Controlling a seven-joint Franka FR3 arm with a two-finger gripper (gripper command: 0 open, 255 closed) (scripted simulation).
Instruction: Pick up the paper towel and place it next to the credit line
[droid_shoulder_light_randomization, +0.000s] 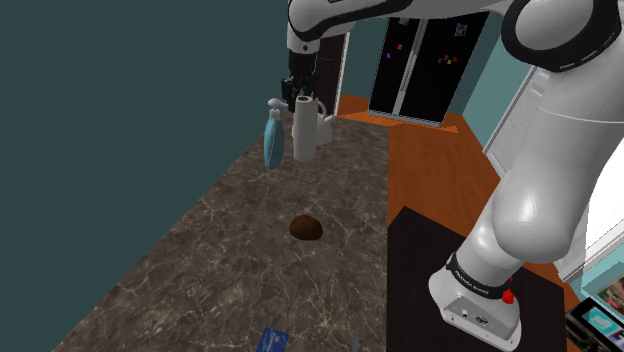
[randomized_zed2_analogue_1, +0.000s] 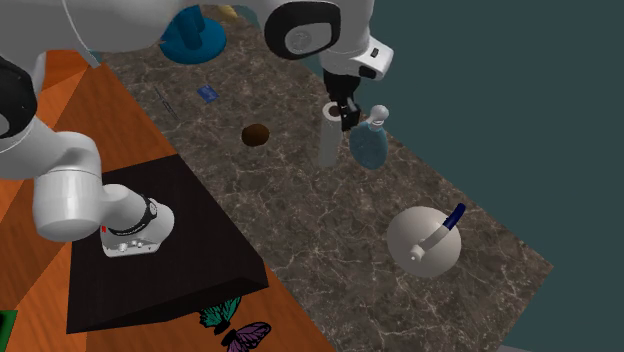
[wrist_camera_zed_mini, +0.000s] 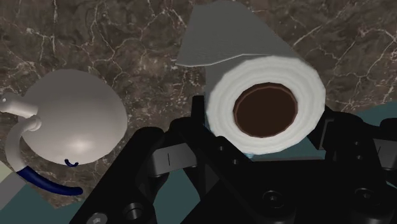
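The paper towel is a white upright roll with a brown core, standing far back on the dark marble counter. My gripper comes down on its top. Along the gripper the roll sits between my two fingers, which press against its sides. In the second exterior view the gripper clasps the roll near its upper end. The small blue card lies flat at the counter's near end, far from the roll; the second exterior view has this card near the top.
A blue spray bottle stands right beside the roll. A white round kettle with a blue-trimmed handle sits just beyond it. A brown lump lies mid-counter between roll and card. A thin utensil lies near the card.
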